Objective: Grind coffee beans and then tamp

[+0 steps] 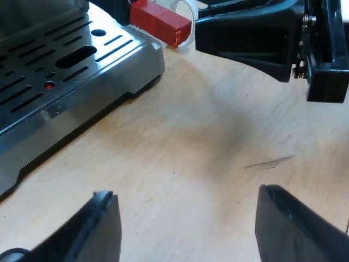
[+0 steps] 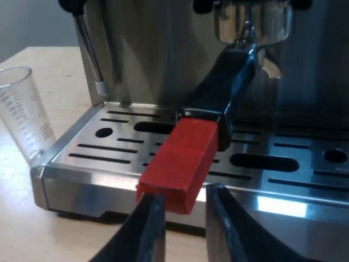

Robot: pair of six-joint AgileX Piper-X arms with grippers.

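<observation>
The metal holder [image 2: 252,27] is locked into the espresso machine's [image 2: 142,49] front. Its dark handle [image 2: 229,76] reaches out over the drip tray [image 2: 87,158] and ends in a red block [image 2: 182,158]. My right gripper [image 2: 185,199] is just short of the tip of that block, nearly closed but not gripping it. In the left wrist view the red end [image 1: 161,22] sticks out past the tray's corner [image 1: 147,60], and the right gripper [image 1: 251,38] is close to its tip. My left gripper [image 1: 185,199] hangs open over bare wooden table [image 1: 207,136], holding nothing.
A clear measuring glass [image 2: 22,114] stands on the table against the drip tray's corner. The steam wand [image 2: 90,49] hangs over the tray on the glass's side. A pale curved rim [image 1: 185,11] shows just behind the red end.
</observation>
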